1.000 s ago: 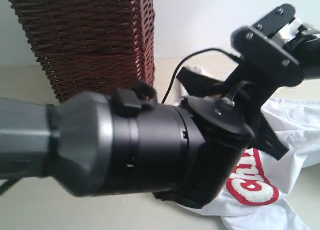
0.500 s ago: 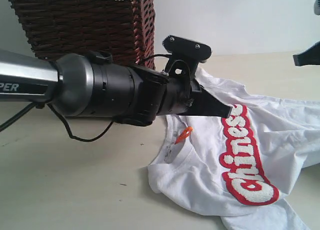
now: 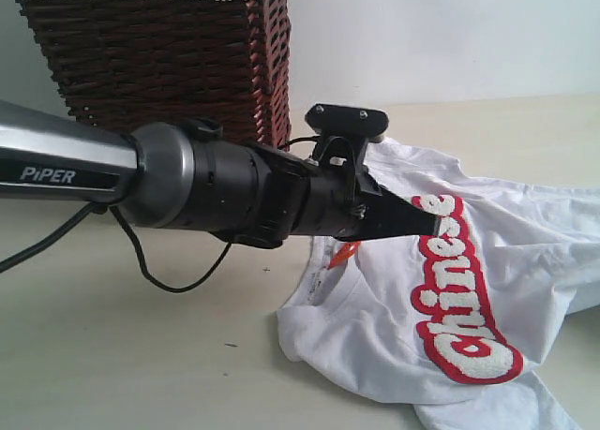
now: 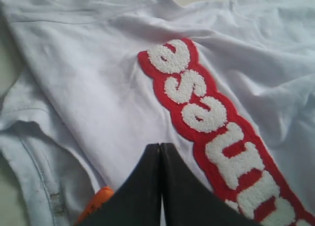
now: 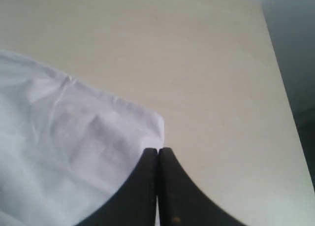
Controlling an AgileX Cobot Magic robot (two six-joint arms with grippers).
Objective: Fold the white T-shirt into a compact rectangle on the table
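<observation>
Shirt: you see the white T-shirt spread out, creased, on the table beside the wicker basket | Left: your left gripper has its jaws pressed together on nothing, above the chest next to the red lettering | Right: your right gripper has its jaws pressed together, empty, by a corner of the shirt's edge.

There is one white T-shirt, one table beneath the T-shirt, one wicker basket behind it, one orange tag at its collar, and two grippers: left gripper, right gripper.
</observation>
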